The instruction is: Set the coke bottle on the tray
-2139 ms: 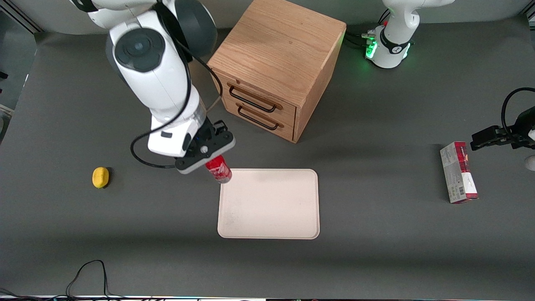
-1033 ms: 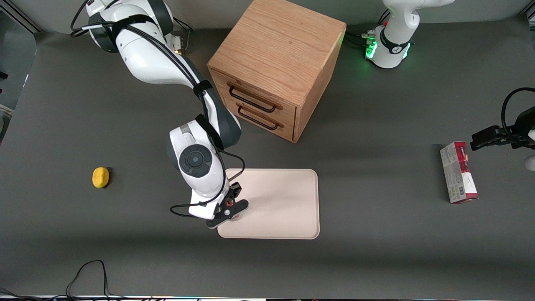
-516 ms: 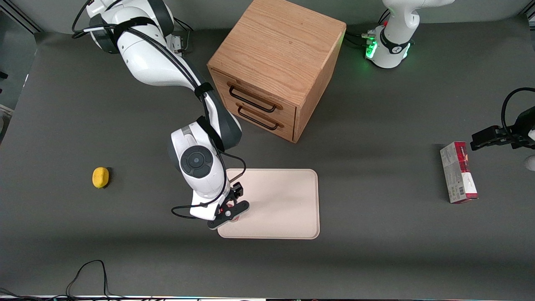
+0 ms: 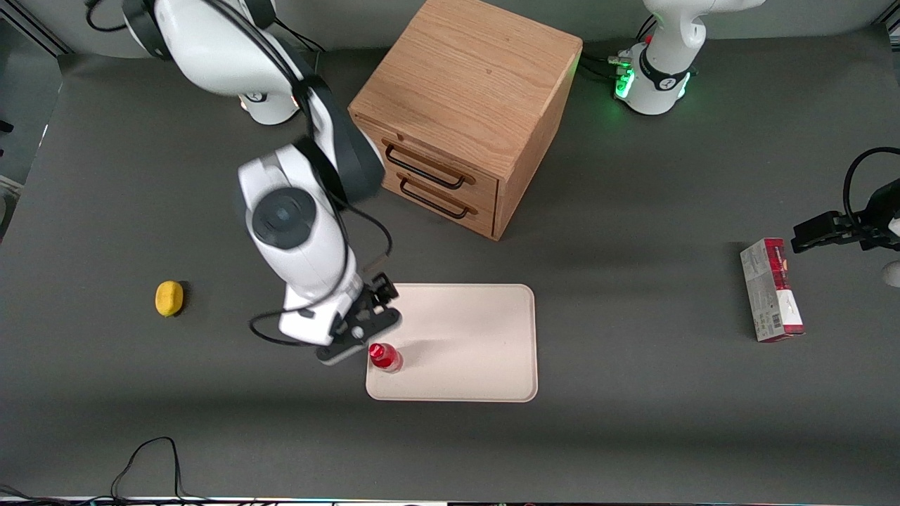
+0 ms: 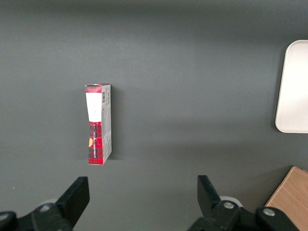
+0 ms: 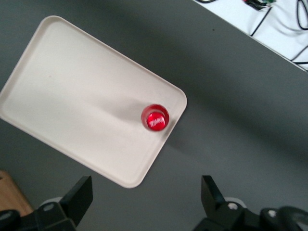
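**Right wrist view: bottle stands free on tray, gripper empty above it**

Right wrist view, looking straight down: the gripper [image 6: 144, 202] has its two fingers spread wide, nothing between them, nothing touched. Released, then.

Front view: the gripper [image 4: 360, 332] hangs above the table just beside the tray's corner, toward the working arm's end. The coke bottle [image 4: 384, 357] sits slightly nearer the front camera than the gripper and apart from it. No contact visible.

Bottle [image 6: 155, 117] is upright, long axis vertical; from above only the red cap and shoulders show. It rests on the tray [image 6: 72, 96], close inside one rounded corner, near the rim but within it.

Judgement: placement looks done. What remains is for the arm to leave without brushing the bottle. It stands close to the rim and on a narrow base, so a nudge could tip it off.
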Controlling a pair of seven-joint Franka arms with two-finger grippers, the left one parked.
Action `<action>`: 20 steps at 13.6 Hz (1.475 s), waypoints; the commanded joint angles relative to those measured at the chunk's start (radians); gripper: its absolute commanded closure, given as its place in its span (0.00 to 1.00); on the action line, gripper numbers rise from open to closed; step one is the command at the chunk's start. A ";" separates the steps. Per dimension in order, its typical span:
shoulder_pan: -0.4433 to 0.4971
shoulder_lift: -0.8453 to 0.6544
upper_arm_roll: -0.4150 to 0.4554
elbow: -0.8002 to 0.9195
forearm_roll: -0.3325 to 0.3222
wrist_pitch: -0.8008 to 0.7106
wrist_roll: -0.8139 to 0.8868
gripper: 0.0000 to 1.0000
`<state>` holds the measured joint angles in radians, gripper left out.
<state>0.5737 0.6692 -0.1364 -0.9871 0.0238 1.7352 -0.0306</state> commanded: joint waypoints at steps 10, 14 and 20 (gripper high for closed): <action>-0.267 -0.572 -0.055 -0.601 0.024 -0.001 0.009 0.00; -0.451 -0.611 0.063 -0.622 0.008 0.001 -0.046 0.00; -0.482 -0.600 0.054 -0.570 -0.018 -0.057 -0.032 0.00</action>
<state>0.1017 0.0815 -0.0948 -1.5687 0.0240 1.7021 -0.0550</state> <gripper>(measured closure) 0.000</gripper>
